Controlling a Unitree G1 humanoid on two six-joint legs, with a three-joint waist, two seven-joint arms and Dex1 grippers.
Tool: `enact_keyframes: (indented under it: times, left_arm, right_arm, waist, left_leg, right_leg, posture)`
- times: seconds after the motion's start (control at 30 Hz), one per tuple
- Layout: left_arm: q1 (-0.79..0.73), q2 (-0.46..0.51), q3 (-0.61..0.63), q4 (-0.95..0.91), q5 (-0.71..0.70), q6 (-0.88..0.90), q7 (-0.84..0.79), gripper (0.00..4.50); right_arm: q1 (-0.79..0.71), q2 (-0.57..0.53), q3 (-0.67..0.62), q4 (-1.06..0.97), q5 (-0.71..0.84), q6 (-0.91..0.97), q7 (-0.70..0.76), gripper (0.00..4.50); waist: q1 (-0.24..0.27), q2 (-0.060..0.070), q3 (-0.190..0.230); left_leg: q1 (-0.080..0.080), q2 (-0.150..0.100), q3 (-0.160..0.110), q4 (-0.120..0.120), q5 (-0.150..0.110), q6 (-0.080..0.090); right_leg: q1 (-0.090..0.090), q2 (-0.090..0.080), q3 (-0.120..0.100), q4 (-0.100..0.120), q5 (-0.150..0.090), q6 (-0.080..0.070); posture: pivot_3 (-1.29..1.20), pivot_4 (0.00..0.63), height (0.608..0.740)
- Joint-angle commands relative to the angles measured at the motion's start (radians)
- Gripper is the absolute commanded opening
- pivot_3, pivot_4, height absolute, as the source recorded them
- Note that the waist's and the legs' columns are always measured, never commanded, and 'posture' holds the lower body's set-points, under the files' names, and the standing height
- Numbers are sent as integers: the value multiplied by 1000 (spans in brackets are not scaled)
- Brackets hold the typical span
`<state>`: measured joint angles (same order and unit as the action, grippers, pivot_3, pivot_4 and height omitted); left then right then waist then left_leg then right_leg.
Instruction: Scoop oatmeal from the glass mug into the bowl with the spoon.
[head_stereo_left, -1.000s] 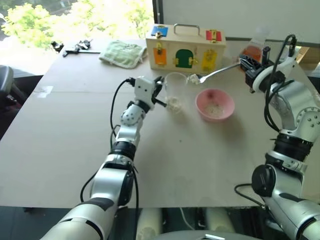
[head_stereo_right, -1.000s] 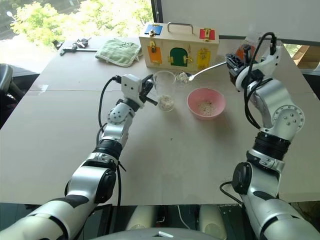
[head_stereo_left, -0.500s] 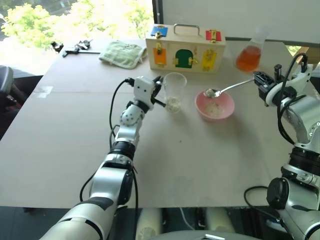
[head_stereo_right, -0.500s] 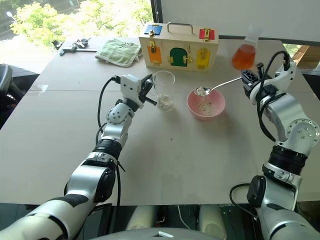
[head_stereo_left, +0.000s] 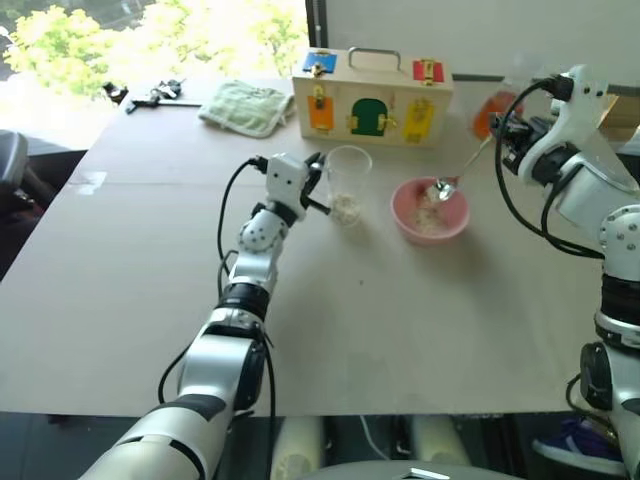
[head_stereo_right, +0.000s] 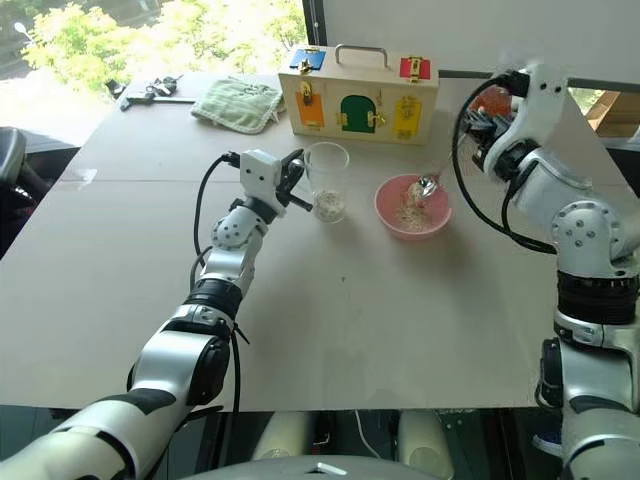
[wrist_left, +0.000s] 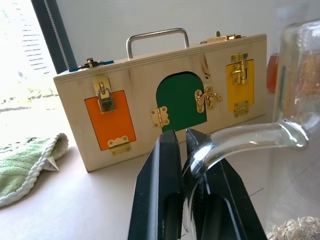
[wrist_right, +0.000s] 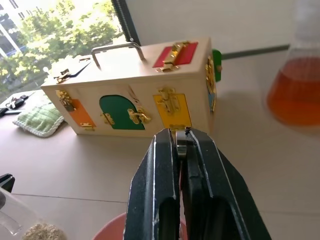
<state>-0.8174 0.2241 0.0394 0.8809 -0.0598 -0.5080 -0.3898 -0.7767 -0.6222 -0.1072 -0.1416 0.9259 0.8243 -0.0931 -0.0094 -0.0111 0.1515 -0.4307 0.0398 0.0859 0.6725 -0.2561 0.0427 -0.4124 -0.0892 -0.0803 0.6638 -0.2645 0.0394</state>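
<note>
Oatmeal (head_stereo_right: 411, 212): pale flaky heap lay in the bowl; a second portion (head_stereo_left: 346, 208) sat at the bottom of the mug.

Bowl (head_stereo_left: 405, 221): pale pink, round, stood on the table right of the mug and in front of the wooden box.

Spoon (head_stereo_left: 455, 177): silver, slanted down with its head over the bowl's far right part, handle rising toward the right hand. Whether the head touched the oatmeal could not be told.

Mug (head_stereo_left: 349, 170): clear glass, upright on the table, just left of the bowl, apart from it; its handle (wrist_left: 240, 142) faced the left hand.

Right hand (wrist_right: 181, 147): raised above the table right of the bowl, fingers (wrist_right: 155, 200) clamped together on the spoon's handle end.

Left hand (wrist_left: 180, 150): level with the mug, fingers (wrist_left: 157, 200) pinched on the mug's handle.

Box (head_stereo_left: 372, 95): pale wood, metal carry handle, orange, green and yellow doors with brass latches; stood behind the mug and bowl.

Flask (wrist_right: 295, 95): glass, orange liquid, right of the box.

Cloth (head_stereo_left: 243, 106): green, folded, left of the box.

Tools (head_stereo_left: 150, 93): dark small items near the table's far left corner.

Table (head_stereo_left: 130, 260): pale beige top.
</note>
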Motion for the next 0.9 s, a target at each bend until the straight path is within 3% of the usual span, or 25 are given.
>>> enact_keyframes:
  times: [0.03, 0.13, 0.37, 0.57, 0.73, 0.9]
  left_arm:
    - [-2, 4, 11, -42, -4, -34, 1, 54]
    - [-3, 3, 11, -41, -3, -34, 3, 54]
    - [-8, 3, 11, -38, -2, -36, 5, 54]
    - [-2, 2, 8, -41, -1, -36, 2, 54]
    - [5, 3, 6, -43, -1, -34, -4, 54]
    - [7, 4, 2, -43, 0, -27, -14, 54]
  right_arm:
    - [-40, -76, 98, -112, -124, -29, 186, 0]
    - [-44, -127, 169, -153, -221, -48, 297, 0]
    - [-39, -116, 164, -156, -328, -49, 387, 0]
    - [-31, 61, -113, -17, -217, 70, 211, 0]
    - [-73, 222, -393, 67, 11, 178, 19, 0]
    - [-181, 336, -483, 62, 227, 212, -138, 0]
  waist:
    - [1, 0, 0]
    - [3, 0, 0]
    - [3, 0, 0]
    - [5, -1, 0]
    - [15, 0, 0]
    - [-1, 0, 1]
  left_leg:
    - [0, 0, 0, 0, 0, 0]
    - [-1, 0, -1, 0, 0, 0]
    - [-1, 0, -1, 1, 0, 0]
    - [0, 0, -1, 2, 0, 0]
    - [0, 0, -2, 2, 0, 0]
    - [0, 0, -1, 2, 0, 0]
  right_leg:
    - [0, 0, 0, 0, 0, 0]
    - [0, 0, -1, 0, 0, 0]
    - [0, 0, -2, 0, 0, 0]
    - [1, 0, -2, 1, 0, 0]
    - [1, 0, -3, 1, 0, 0]
    - [0, 0, -2, 2, 0, 0]
  posture:
    - [0, 150, 740]
    - [0, 150, 740]
    - [0, 150, 740]
    - [0, 150, 740]
    - [0, 150, 740]
    - [0, 150, 740]
